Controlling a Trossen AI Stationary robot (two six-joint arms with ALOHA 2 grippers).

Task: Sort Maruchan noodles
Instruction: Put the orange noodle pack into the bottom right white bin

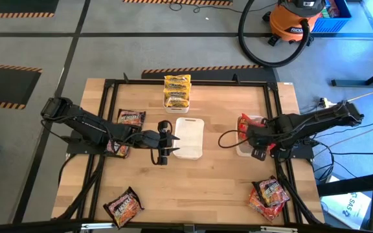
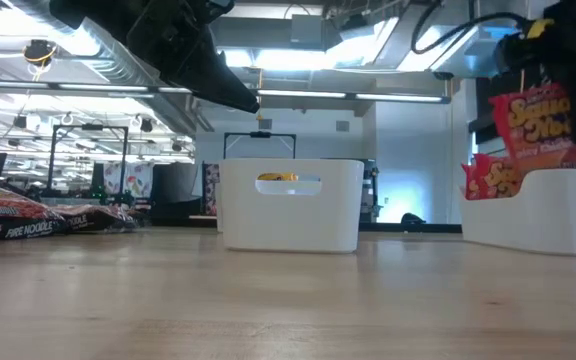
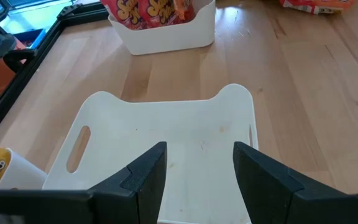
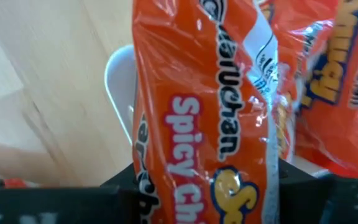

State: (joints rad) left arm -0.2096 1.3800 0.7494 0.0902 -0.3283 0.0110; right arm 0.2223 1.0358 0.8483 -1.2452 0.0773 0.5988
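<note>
Gripping a red-orange Spicy Chicken packet (image 4: 216, 118), my right gripper (image 1: 259, 147) hangs over the right-hand white tray (image 1: 244, 150); the packet fills the wrist view and hides most of the tray. My left gripper (image 1: 162, 139) hovers with its fingers spread beside the empty middle tray (image 1: 190, 137). Yellow packets (image 1: 177, 90) stack at the far edge. Dark packets (image 1: 123, 206) lie near my left arm, partly covered by it, and red-orange ones (image 1: 269, 194) sit at the near right corner.
</note>
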